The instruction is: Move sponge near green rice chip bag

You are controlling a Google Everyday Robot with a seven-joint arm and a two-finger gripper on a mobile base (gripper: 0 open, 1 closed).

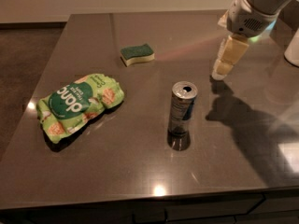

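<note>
The sponge (pixel 137 54), dark green on top over pale yellow foam, lies on the table toward the back, left of centre. The green rice chip bag (pixel 79 105), puffy light green with a dark green round logo, lies at the left, in front of the sponge and apart from it. My gripper (pixel 225 63) hangs from the white arm at the upper right, pointing down above the table, well to the right of the sponge and holding nothing.
An opened drink can (pixel 182 107) stands upright mid-table, between the gripper and the bag. The dark grey table (pixel 140 171) ends at its front edge near the bottom. A white object (pixel 293 50) sits at the far right edge.
</note>
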